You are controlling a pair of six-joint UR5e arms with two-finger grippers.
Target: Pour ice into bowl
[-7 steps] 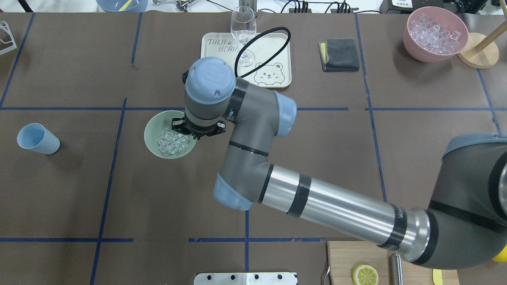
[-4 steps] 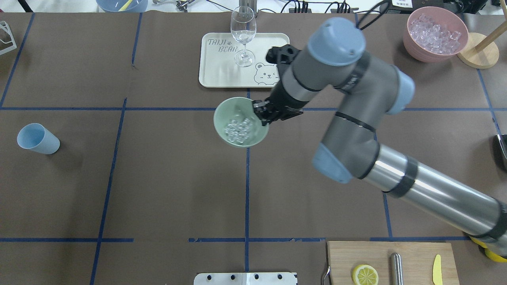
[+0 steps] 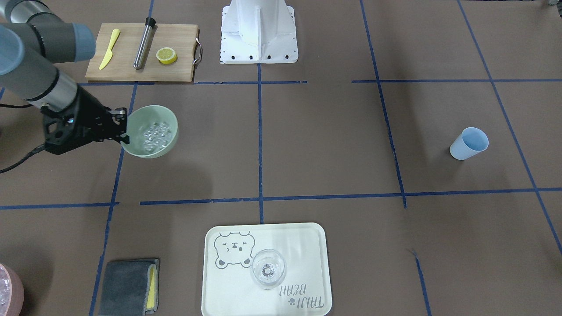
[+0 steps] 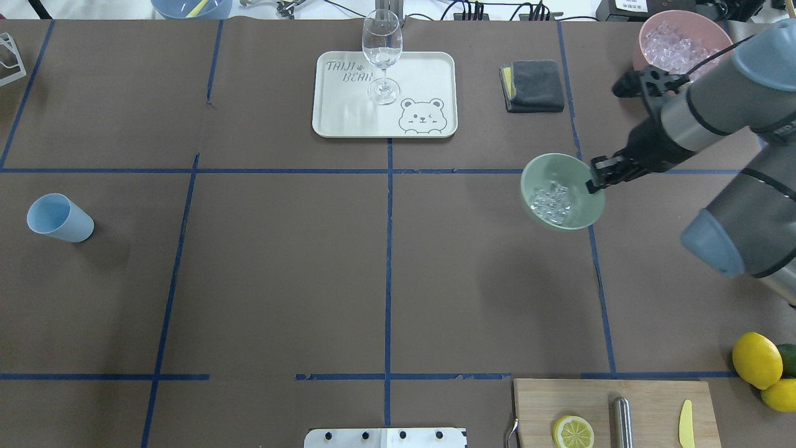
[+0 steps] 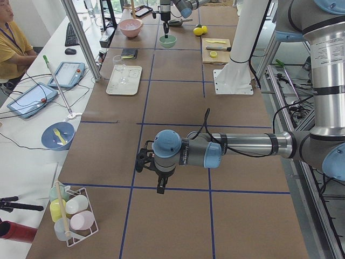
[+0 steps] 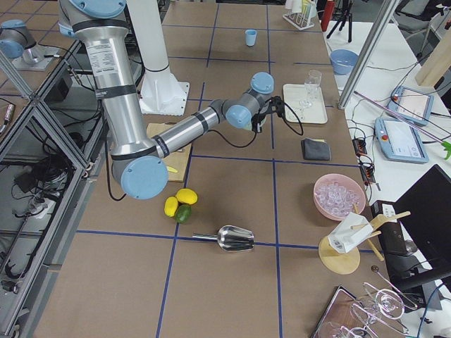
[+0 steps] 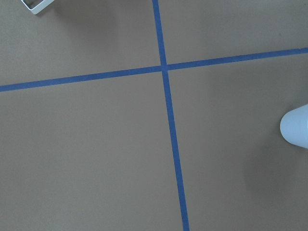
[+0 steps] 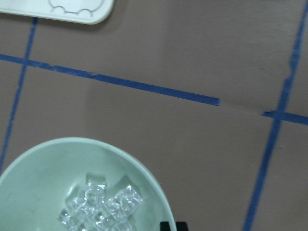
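1. My right gripper (image 4: 596, 180) is clamped down tight on the rim of the bowl (image 4: 542, 169), pinching the side that faces the counter's right edge. The fingers are nearly together, with only the bowl's wall between them.
2. The bowl is up off the counter, in the right half, roughly midway between the near and far edges. Its shadow falls apart from it on the surface.
3. The ice (image 4: 551, 203) sits in a little heap in the bottom of the bowl. My right wrist cam shows the cubes clearly.
4. My left gripper (image 5: 160, 184) hangs over the left half of the counter, pointing down. Only the side cam catches it, so I honestly can't tell how wide the fingers are. I see nothing in them.
5. The cup (image 4: 59, 218) stands upright near the left edge and pokes into my left wrist view.
6. The pink bowl (image 4: 647, 70), full of more ice, is in the far-right corner. The cloth (image 4: 533, 86) is just beside it along the far edge.
7. The tray (image 4: 429, 68) with a glass (image 4: 382, 50) on it is at the middle of the far edge.
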